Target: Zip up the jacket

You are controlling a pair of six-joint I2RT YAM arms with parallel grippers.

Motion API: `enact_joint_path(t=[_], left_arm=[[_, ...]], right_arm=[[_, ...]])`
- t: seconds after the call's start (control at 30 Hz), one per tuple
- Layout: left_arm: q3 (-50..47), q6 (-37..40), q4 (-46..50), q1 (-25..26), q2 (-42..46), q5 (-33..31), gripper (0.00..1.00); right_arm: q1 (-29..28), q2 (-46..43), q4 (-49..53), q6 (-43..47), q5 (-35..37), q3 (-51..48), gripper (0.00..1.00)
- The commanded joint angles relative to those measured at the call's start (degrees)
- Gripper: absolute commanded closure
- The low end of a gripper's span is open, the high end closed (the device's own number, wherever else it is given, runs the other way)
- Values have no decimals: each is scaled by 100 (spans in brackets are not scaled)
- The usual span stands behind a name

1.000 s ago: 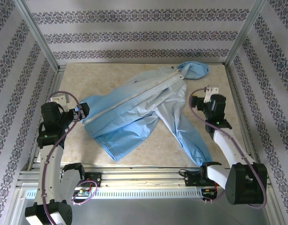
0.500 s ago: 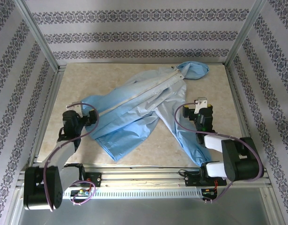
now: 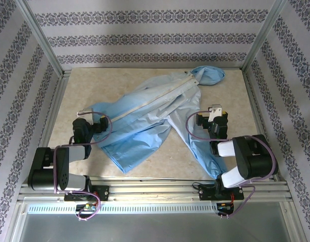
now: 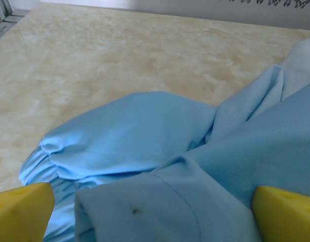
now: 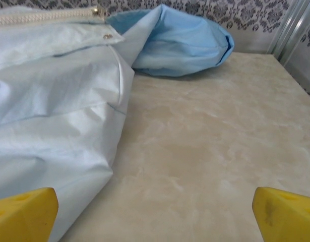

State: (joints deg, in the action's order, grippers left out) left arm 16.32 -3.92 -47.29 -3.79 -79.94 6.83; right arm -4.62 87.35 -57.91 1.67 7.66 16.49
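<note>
Jacket (image 3: pixel 144 116): thin, crinkly light-blue fabric, spread flat on the table (image 3: pixel 94 85) between the two claws, its front lying slantwise, from close by the left claw up to beyond the right claw.
Zip strip (image 3: pixel 155 98): pale white band along the front; seen from the right claw it lies ahead and to the left (image 5: pixel 44 16), with a small metal stud (image 5: pixel 109 36) on the fabric just below it.
Hood (image 3: pixel 209 75): deeper blue, bunched at the far end of the zip strip, straight ahead of the right claw and well apart from it (image 5: pixel 180 40).
Sleeve (image 3: pixel 200 146): paler blue, running back along the left side of the right claw toward its arm's base.
Cuff (image 4: pixel 44 156): gathered elastic — just ahead of the left claw's left pad.
Left claw (image 3: pixel 100 124): jaws spread wide; a fold of the jacket lies low between the yellow pads (image 4: pixel 21 212), not pinched; a small dark speck (image 4: pixel 136 210) marks that fold.
Right claw (image 3: pixel 209 120): jaws spread wide and holding nothing — bare table between the pads (image 5: pixel 283 212), with the jacket's edge at the left pad.
</note>
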Motion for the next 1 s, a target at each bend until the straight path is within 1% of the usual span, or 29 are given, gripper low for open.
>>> enact_joint_path(t=[0.0, 0.13, 0.2, 0.33, 0.63, 0.83, 0.97], left_arm=[[231, 202, -661, 63, -300, 46, 0], [368, 243, -756, 63, -701, 155, 0], [418, 252, -834, 63, -881, 192, 0], [499, 245, -885, 63, -1139, 164, 0], [514, 243, -810, 67, -1116, 126, 0], [543, 321, -765, 72, -1120, 326, 0], [539, 322, -773, 72, -1112, 328, 0]], right_arm=[[32, 12, -167, -50, -124, 157, 2], [153, 75, 40, -220, -122, 287, 2], [294, 50, 278, -363, -318, 475, 2], [348, 54, 271, -381, -404, 478, 2], [348, 52, 254, -380, -404, 469, 2], [348, 54, 254, -382, -406, 469, 2], [349, 54, 254, -383, -406, 469, 2]])
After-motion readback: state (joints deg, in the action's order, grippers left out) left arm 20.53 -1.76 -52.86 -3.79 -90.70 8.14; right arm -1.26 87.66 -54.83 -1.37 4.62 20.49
